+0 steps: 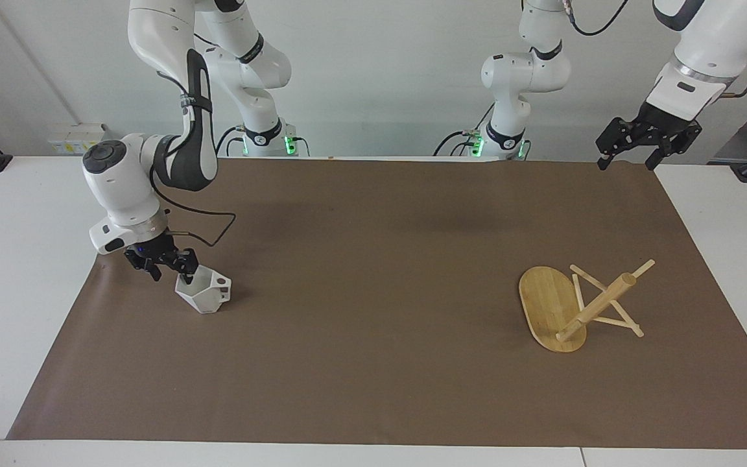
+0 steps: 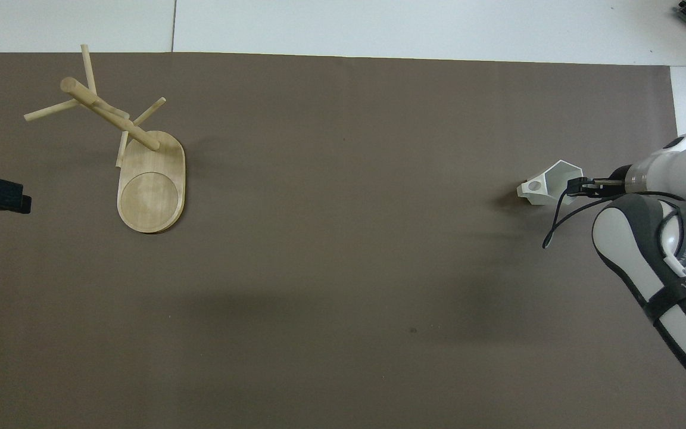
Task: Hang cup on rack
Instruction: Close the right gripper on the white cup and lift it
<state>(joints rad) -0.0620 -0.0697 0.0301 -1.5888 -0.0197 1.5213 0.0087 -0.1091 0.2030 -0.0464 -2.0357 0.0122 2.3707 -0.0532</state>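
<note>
The white faceted cup (image 1: 205, 293) rests tilted on the brown mat (image 1: 373, 363) at the right arm's end of the table, its holed side facing toward the table's middle. My right gripper (image 1: 182, 272) is low at the cup and closing on its rim, with one finger inside the mouth; it also shows in the overhead view (image 2: 575, 185) at the cup (image 2: 548, 189). The bamboo rack (image 1: 581, 305) stands at the left arm's end, its oval base (image 2: 151, 193) flat on the mat. My left gripper (image 1: 629, 155) waits open, high over the mat's corner.
White tabletop (image 1: 17, 292) borders the mat on both ends. Wide bare mat lies between the cup and the rack. The rack's thin pegs (image 2: 51, 110) stick out from its post in several directions.
</note>
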